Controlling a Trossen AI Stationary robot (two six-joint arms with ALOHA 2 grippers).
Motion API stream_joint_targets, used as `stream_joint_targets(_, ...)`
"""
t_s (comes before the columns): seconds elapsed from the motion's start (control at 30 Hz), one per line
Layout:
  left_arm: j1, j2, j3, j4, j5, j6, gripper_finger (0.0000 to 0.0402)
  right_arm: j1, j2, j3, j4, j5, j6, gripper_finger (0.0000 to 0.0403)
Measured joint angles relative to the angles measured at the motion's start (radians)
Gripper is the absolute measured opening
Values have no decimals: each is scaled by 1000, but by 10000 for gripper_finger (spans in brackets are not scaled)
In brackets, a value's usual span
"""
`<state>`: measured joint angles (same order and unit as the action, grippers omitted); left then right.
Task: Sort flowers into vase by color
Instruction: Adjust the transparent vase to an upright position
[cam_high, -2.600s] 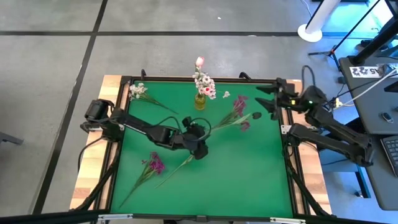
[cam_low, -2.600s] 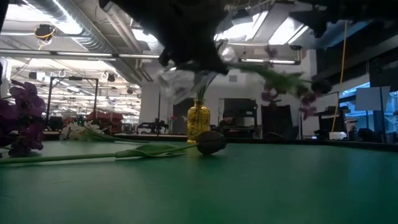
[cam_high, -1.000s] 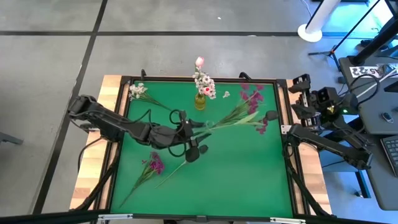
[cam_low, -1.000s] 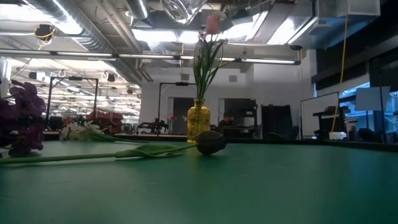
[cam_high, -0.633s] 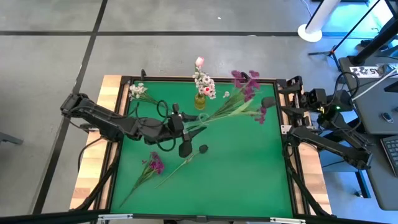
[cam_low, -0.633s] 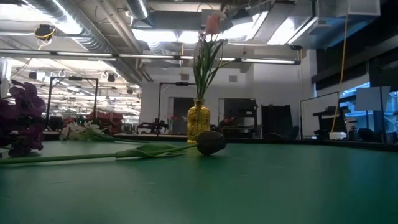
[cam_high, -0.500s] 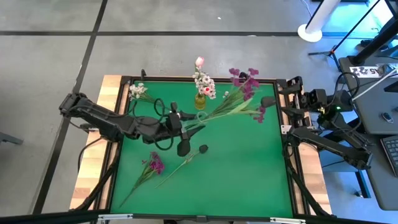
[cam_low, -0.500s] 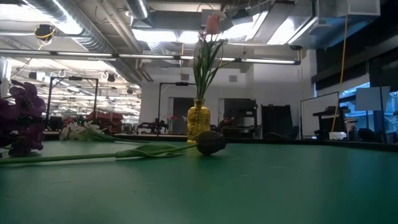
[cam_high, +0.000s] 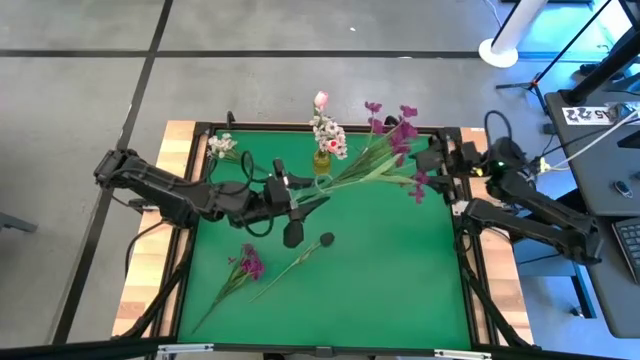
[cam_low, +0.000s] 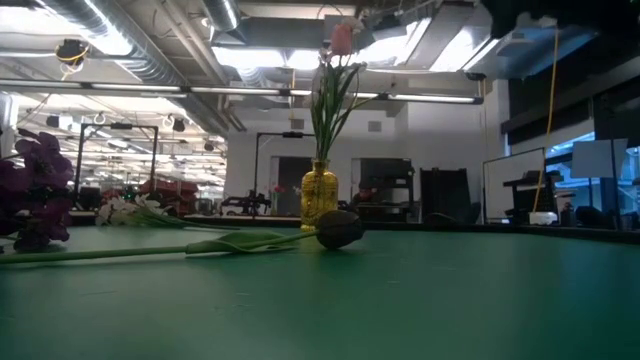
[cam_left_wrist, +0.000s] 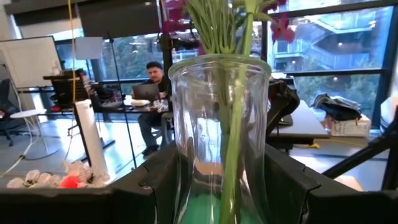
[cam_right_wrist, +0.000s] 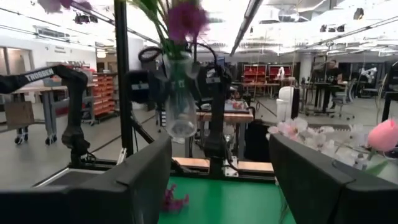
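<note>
The magenta flowers (cam_high: 392, 150) sit in a clear glass vase (cam_high: 300, 196) clamped by the left claw (cam_high: 285, 192) above the green surface (cam_high: 380, 270). Their long axis runs from vase mouth toward the far right corner — blossoms outermost, swung farther back than a moment ago. The right claw (cam_high: 432, 160) is open and now closer to the blossoms. The yellow vase (cam_high: 321, 160) stands at the far edge, and a dark bloom (cam_high: 326, 240) lies near mid-surface.

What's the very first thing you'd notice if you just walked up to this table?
The left end effector holds a clear glass vase of magenta-purple flowers up over the green table, leaning toward the right arm. Behind it, at the far edge, a small yellow glass vase stands with white and pink blooms, and one dark bloom lies on the mat.
</note>
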<state>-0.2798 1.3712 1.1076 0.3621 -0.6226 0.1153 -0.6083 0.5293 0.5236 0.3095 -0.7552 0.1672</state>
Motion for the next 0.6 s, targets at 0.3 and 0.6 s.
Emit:
stream_joint_targets(0.3,51,0,0,1,75,-62,173,119,221,-39,285,35,-13,269)
stream_joint_targets(0.6,94,0,0,-13,178,-117,173,319,534,-3,625,177,-63,269)
